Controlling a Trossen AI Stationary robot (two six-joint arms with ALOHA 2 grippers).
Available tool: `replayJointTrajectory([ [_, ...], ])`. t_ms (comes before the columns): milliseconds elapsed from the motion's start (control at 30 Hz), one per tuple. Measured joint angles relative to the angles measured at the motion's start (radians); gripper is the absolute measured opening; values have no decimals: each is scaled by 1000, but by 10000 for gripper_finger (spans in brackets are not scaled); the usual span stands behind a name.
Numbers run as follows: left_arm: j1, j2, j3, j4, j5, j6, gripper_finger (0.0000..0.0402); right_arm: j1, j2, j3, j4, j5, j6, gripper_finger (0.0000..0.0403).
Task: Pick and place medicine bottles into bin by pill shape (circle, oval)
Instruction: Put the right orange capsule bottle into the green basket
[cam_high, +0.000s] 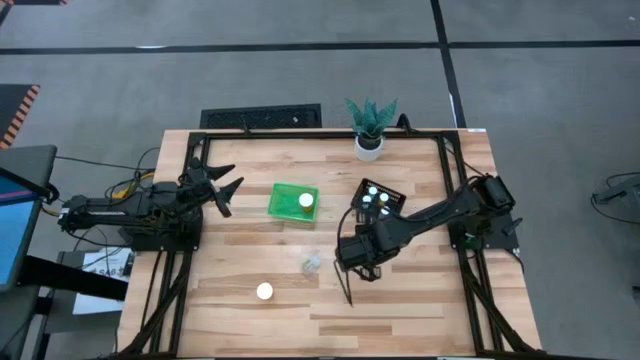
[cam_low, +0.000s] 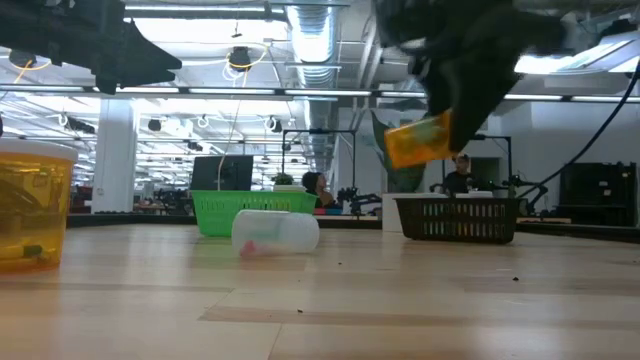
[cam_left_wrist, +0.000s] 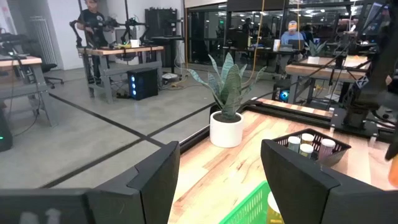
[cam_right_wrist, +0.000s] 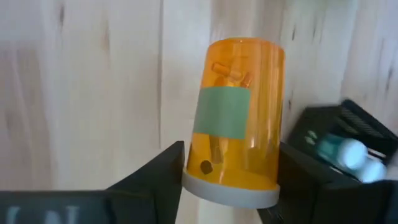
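My right gripper (cam_right_wrist: 230, 171) is shut on an orange medicine bottle (cam_right_wrist: 239, 124) with a grey-white cap and a green label. In the low view this bottle (cam_low: 418, 140) hangs above the table near the black bin (cam_low: 458, 218). A clear bottle (cam_high: 311, 264) lies on its side on the table. A white-capped bottle (cam_high: 264, 291) stands upright near the front. The green bin (cam_high: 280, 212) holds one bottle (cam_high: 306, 200); the black bin (cam_high: 392, 195) holds several. My left gripper (cam_high: 225, 190) waits open at the table's left, level, touching nothing. My right gripper pinches the orange bottle between its two fingers, on the wall just above the cap (cam_right_wrist: 200, 169). The fingers come steeply from above and lie across the bottle. The bottle is lifted clear of the table and sits tilted (cam_low: 405, 145) below the gripper.
A white pot with a green plant (cam_high: 370, 128) stands at the table's far edge, behind the black bin. An orange bottle (cam_low: 35, 205) stands close to the low camera. Bare wood lies along the table's front.
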Motion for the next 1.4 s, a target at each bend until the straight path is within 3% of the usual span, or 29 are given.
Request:
replayJointTrajectory([
  [167,0,0,0,0,0,0,220,11,0,124,-212,-1,-97,203],
  [400,0,0,0,0,0,-4,220,24,124,246,-467,-5,-240,227],
  [667,0,0,0,0,0,-7,220,77,365,370,-454,-41,-389,219],
  [833,0,0,0,0,0,-7,220,97,438,402,-460,-35,-476,222],
  [1033,0,0,0,-8,0,-13,220,106,431,395,-460,14,-538,221],
  [1167,0,0,0,-8,0,-16,220,104,406,391,-458,73,-621,219],
  [1300,0,0,0,-8,0,-23,220,96,393,391,-458,198,-656,223],
  [1400,0,0,0,-8,0,-26,220,83,393,391,-458,213,-743,227],
])
